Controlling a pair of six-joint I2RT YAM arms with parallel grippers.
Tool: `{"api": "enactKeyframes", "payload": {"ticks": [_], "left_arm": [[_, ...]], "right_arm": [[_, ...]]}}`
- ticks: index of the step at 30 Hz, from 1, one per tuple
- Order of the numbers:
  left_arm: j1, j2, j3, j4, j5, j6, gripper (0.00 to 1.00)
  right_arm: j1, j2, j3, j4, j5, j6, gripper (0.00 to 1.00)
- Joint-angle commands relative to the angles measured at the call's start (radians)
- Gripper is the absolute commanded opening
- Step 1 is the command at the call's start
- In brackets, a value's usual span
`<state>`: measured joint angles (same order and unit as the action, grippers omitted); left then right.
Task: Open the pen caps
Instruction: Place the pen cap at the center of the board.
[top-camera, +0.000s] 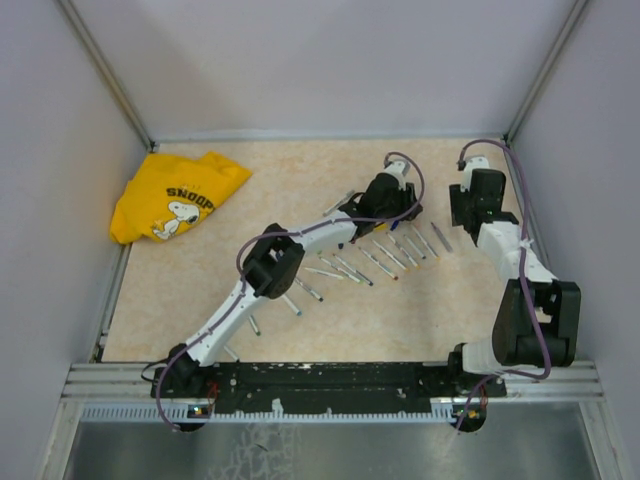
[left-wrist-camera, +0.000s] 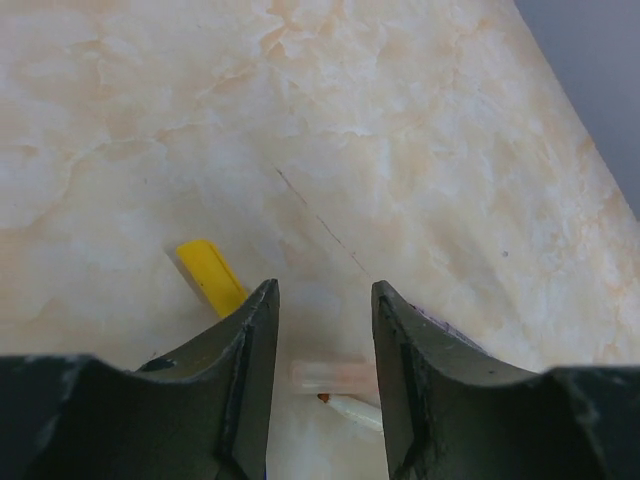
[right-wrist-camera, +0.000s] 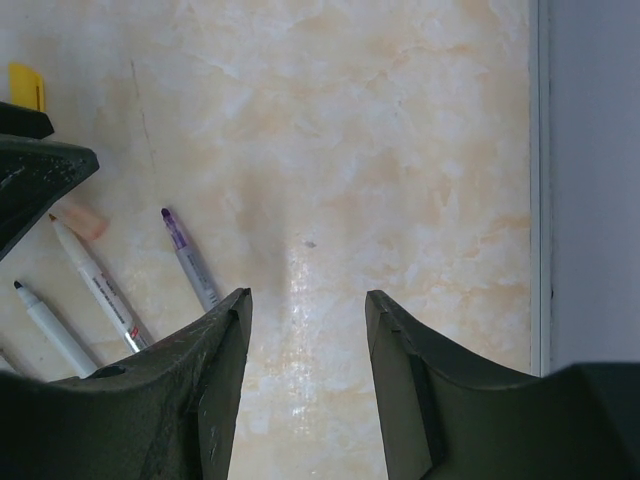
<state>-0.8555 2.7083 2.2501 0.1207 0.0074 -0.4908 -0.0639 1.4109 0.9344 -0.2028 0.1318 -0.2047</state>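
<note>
My left gripper (left-wrist-camera: 325, 290) is open and low over the table at the far end of the pen row (top-camera: 398, 214). A pale orange cap (left-wrist-camera: 335, 375) lies loose on the table between its fingers, beside an uncapped orange-tipped pen (left-wrist-camera: 352, 409). A yellow cap (left-wrist-camera: 211, 274) lies just left of the left finger. My right gripper (right-wrist-camera: 308, 298) is open and empty over bare table, right of the row (top-camera: 465, 215). In its view lie uncapped pens with purple (right-wrist-camera: 190, 260), orange (right-wrist-camera: 95, 285) and black (right-wrist-camera: 45, 322) tips. Both caps show there too, the orange cap (right-wrist-camera: 80, 220) and the yellow cap (right-wrist-camera: 25, 85).
A row of grey-white pens (top-camera: 375, 258) runs diagonally across the table's middle, with a few loose ones nearer the left arm (top-camera: 290, 303). A yellow Snoopy cloth (top-camera: 175, 195) lies at the far left. The enclosure wall (right-wrist-camera: 590, 180) stands close on the right.
</note>
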Motion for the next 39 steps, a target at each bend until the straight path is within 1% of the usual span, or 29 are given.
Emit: {"api": "enactKeyframes", "payload": {"ticks": [1, 4, 7, 9, 11, 13, 15, 18, 20, 23, 26, 30, 39], "left_arm": [[0.005, -0.144, -0.069, 0.071, 0.002, 0.065, 0.48], [0.004, -0.244, -0.178, 0.114, 0.043, 0.082, 0.49], [0.005, -0.378, -0.336, 0.206, 0.097, 0.133, 0.52], [0.01, -0.474, -0.47, 0.267, 0.121, 0.192, 0.54], [0.023, -0.593, -0.605, 0.332, 0.165, 0.284, 0.6], [0.052, -0.691, -0.74, 0.36, 0.179, 0.334, 0.65], [0.11, -0.772, -0.845, 0.358, 0.224, 0.35, 0.67], [0.216, -0.837, -0.924, 0.265, 0.28, 0.338, 0.68], [0.278, -0.856, -0.939, 0.182, 0.302, 0.351, 0.69], [0.326, -0.855, -0.923, 0.037, 0.292, 0.414, 0.7], [0.335, -0.834, -0.891, -0.076, 0.231, 0.483, 0.71], [0.337, -0.78, -0.82, -0.188, 0.165, 0.532, 0.72], [0.337, -0.66, -0.661, -0.318, 0.102, 0.577, 0.74]], "right_arm": [[-0.008, -0.048, 0.001, 0.036, -0.014, 0.011, 0.49], [-0.009, -0.053, -0.002, 0.035, -0.031, 0.007, 0.49], [-0.008, -0.059, -0.005, 0.031, -0.056, 0.003, 0.49], [-0.008, -0.066, -0.006, 0.027, -0.076, -0.002, 0.49], [-0.008, -0.073, -0.006, 0.014, -0.109, -0.016, 0.49], [-0.007, -0.084, -0.007, -0.003, -0.161, -0.051, 0.49], [-0.006, -0.1, -0.006, -0.044, -0.252, -0.125, 0.49], [0.02, -0.123, -0.017, -0.099, -0.38, -0.201, 0.49], [0.062, -0.124, -0.017, -0.113, -0.39, -0.23, 0.5], [0.098, -0.106, -0.011, -0.133, -0.4, -0.256, 0.52], [0.115, -0.092, -0.003, -0.153, -0.426, -0.269, 0.54], [0.121, -0.096, -0.005, -0.165, -0.465, -0.277, 0.57], [0.12, -0.102, -0.006, -0.171, -0.491, -0.281, 0.6]]}}
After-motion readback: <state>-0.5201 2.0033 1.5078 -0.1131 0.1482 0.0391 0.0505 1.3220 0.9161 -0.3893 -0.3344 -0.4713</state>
